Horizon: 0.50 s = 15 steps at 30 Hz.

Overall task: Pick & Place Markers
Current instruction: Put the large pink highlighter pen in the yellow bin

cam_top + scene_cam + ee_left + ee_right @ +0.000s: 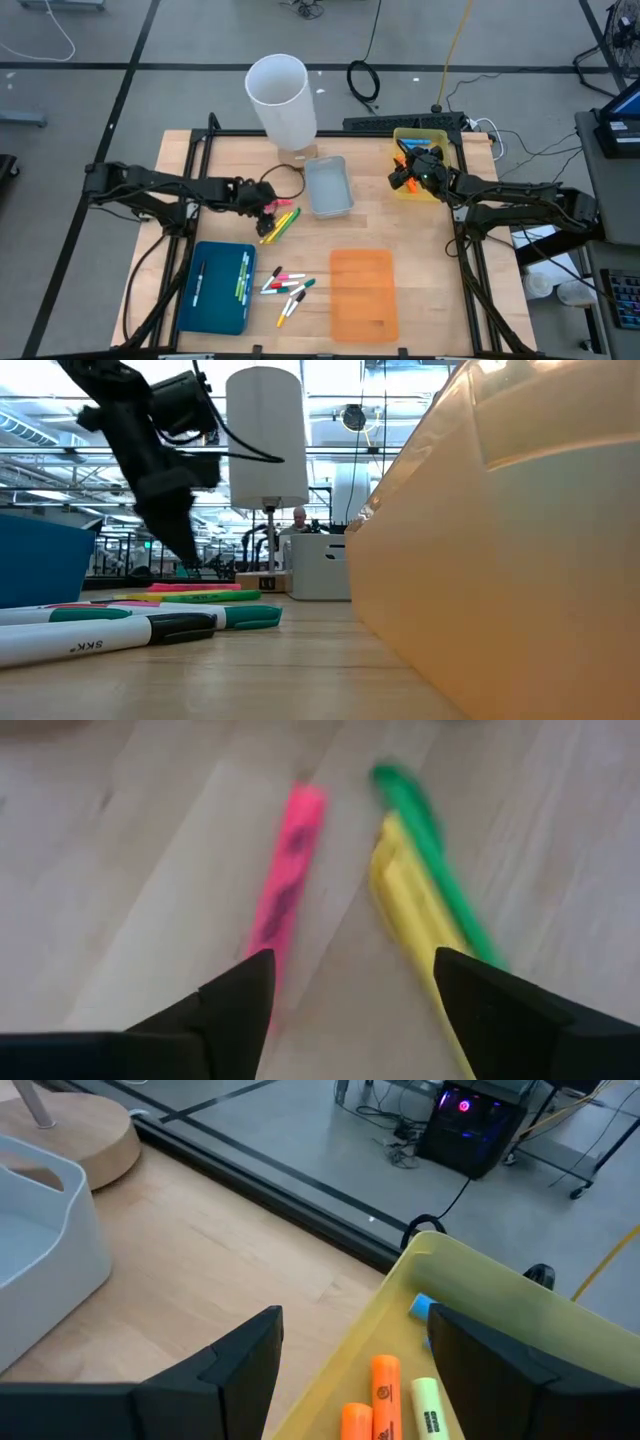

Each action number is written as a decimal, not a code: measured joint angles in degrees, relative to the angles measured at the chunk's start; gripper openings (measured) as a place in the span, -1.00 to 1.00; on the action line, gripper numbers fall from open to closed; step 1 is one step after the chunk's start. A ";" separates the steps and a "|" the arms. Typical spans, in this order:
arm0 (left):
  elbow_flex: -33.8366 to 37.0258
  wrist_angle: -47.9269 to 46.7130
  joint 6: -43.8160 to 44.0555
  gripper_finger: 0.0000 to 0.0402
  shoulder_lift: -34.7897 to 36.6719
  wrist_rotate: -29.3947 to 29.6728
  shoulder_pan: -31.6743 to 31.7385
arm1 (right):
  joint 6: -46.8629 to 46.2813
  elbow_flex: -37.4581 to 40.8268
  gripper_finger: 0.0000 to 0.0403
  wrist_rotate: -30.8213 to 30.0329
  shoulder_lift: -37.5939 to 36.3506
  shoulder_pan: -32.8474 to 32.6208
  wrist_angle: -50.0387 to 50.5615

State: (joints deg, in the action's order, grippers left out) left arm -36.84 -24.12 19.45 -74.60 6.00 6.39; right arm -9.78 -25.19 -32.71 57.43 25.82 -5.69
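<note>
Bare tabletop [420, 250] lies open between the orange tray [363, 293] and the yellow bin [421, 160], and beside the grey bin [328, 186]. The tall white cylinder [281, 98] blocks the far edge. Loose markers [287, 285] clutter the strip between the blue tray [217, 286] and the orange tray.

My high camera looks straight down on the whole worktop [420, 235]. My low camera sits at worktop level, facing the room, hard against the orange tray [500, 540]. My left wrist camera looks down, very near, at a pink marker [285, 890] beside yellow and green ones; high and low views share these. My right wrist camera faces the yellow bin [440, 1295], also seen from above.
</note>
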 joint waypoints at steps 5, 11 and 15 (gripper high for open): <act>-0.04 1.50 -5.55 0.34 -3.85 2.31 1.03 | 0.16 0.00 0.18 0.01 0.00 0.00 0.23; -0.02 0.60 -6.99 0.24 -5.79 6.57 5.26 | 0.36 0.00 0.18 0.01 0.00 -0.02 0.07; -0.04 1.48 -7.33 0.25 -5.61 5.54 7.71 | 0.36 0.00 0.18 0.00 0.00 -0.04 0.09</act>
State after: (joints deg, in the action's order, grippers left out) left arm -36.88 -22.63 12.12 -80.20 11.54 14.10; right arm -9.42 -25.19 -32.71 57.43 25.78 -5.61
